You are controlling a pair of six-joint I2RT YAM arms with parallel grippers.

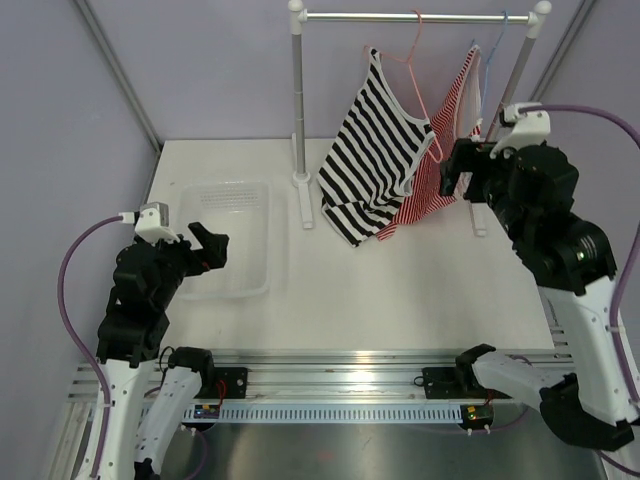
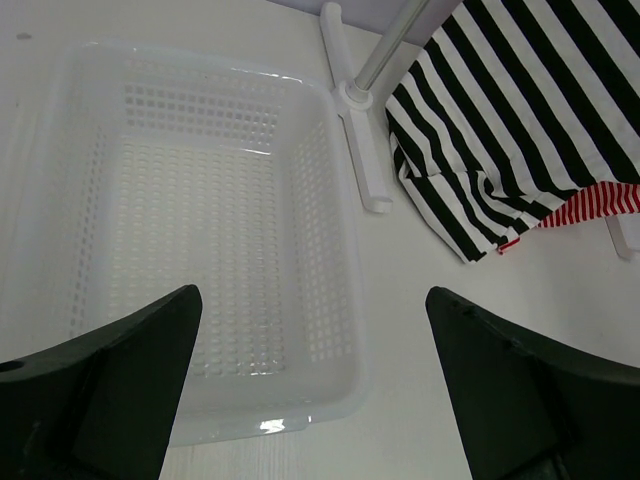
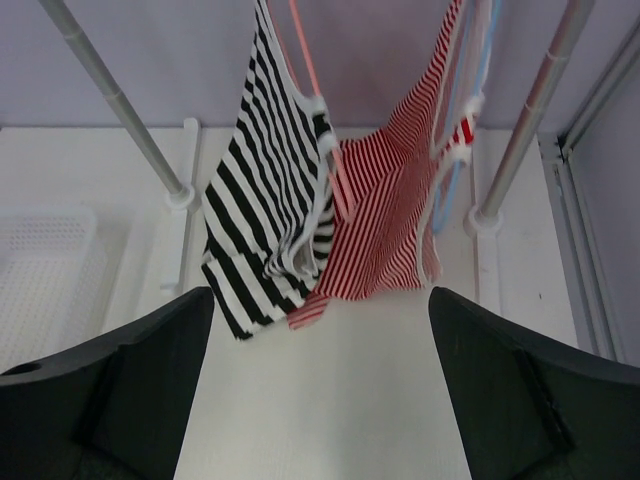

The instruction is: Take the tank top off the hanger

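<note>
The tank top [image 1: 372, 150], with bold black and white stripes, hangs slanted from the pink hanger [image 1: 414, 48] on the rack rod, and its hem rests bunched on the table. It also shows in the left wrist view [image 2: 500, 130] and the right wrist view [image 3: 265, 205], where the pink hanger wire [image 3: 308, 60] runs past its white-trimmed armhole. My right gripper [image 1: 452, 172] [image 3: 320, 295] is open and empty, raised just right of the clothes and facing them. My left gripper [image 1: 222, 248] [image 2: 310, 300] is open and empty over the basket.
A red-and-white thinly striped top [image 1: 440, 165] [image 3: 390, 210] hangs on a pale blue hanger [image 1: 490, 50] [image 3: 462, 130] right behind the tank top. A clear plastic basket [image 1: 262, 215] [image 2: 340, 260] stands at the left. The rack's posts [image 1: 297, 100] and feet [image 2: 355, 150] stand on the table.
</note>
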